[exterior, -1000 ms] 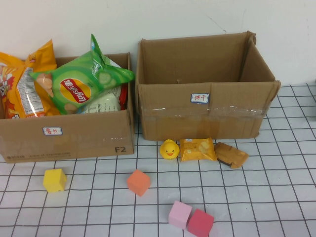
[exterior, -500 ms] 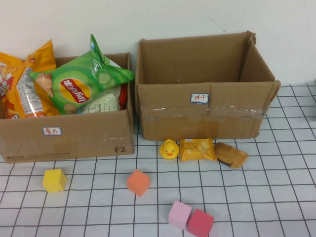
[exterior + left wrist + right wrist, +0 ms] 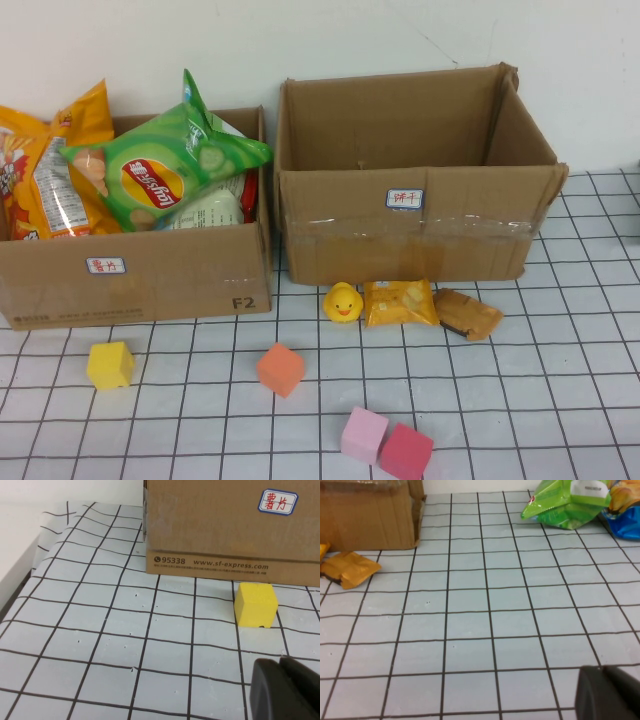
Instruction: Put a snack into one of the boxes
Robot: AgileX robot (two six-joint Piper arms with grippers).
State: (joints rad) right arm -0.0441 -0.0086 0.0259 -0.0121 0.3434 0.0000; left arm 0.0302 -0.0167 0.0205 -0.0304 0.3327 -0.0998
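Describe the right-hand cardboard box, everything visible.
The right-hand cardboard box is plain brown corrugated card, open-topped, upright on the gridded table, its back by the wall. Clear tape crosses its front, which bears a small white label with red characters. No contents show inside. Its left side stands close beside the chip-filled box. A yellow duck and two snack packets lie just before it. Neither the left gripper nor the right gripper is near it.
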